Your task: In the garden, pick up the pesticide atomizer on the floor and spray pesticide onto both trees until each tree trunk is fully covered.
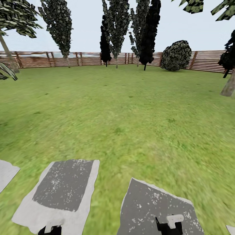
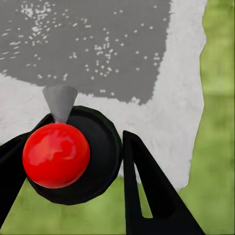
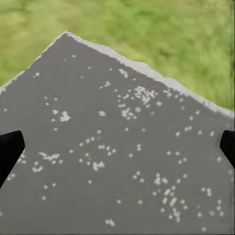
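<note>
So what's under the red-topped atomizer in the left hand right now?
Beneath the atomizer, held in the left hand, lies a grey stone paver with a pale border, and grass beside it. The black body hides the ground directly underneath.

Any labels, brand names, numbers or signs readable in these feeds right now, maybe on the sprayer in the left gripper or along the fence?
None readable.
The atomizer held in the left gripper shows a plain red ball top, black body and grey nozzle, no print.
The fence carries bare brown slats, no signs.
The paving slabs bear only whitish specks, not characters.
</note>
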`<state>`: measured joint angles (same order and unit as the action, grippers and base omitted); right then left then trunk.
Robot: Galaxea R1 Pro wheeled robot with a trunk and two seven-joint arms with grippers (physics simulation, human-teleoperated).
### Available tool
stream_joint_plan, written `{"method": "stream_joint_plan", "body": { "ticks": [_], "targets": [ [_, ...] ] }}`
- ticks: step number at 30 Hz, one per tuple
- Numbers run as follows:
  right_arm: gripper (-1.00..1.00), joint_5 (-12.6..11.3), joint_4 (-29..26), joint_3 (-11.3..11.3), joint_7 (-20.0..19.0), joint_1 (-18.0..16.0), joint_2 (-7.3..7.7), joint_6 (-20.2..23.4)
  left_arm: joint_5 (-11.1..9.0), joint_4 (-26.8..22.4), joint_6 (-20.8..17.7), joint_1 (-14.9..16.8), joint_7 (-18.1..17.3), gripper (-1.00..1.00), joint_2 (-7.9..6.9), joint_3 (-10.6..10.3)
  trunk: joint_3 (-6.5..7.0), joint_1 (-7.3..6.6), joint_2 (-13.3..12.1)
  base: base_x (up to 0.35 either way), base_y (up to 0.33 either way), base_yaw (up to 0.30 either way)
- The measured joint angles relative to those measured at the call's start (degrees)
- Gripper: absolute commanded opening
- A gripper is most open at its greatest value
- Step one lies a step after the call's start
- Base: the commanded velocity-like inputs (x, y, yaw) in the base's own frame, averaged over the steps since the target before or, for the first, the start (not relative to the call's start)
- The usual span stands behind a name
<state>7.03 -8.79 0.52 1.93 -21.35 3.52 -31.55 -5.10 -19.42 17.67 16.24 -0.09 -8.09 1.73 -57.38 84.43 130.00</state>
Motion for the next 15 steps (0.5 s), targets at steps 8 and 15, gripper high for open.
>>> {"method": "stream_joint_plan", "body": {
  "ticks": [8, 15],
  "targets": [
    [1.0, 0.0, 0.0, 0.0, 0.0, 0.0, 0.0, 0.0, 0.0, 0.0, -0.1, 0.0, 0.0, -1.0, 0.0, 0.0, 0.0, 0.0, 0.0, 0.24, -0.187, -0.3],
    [1.0, 0.0, 0.0, 0.0, 0.0, 0.0, 0.0, 0.0, -0.1, 0.0, -0.2, 0.0, 0.1, -1.0, -0.09, 0.1, 0.0, 0.0, 0.0, 0.182, -0.121, -0.3]
  ]
}}
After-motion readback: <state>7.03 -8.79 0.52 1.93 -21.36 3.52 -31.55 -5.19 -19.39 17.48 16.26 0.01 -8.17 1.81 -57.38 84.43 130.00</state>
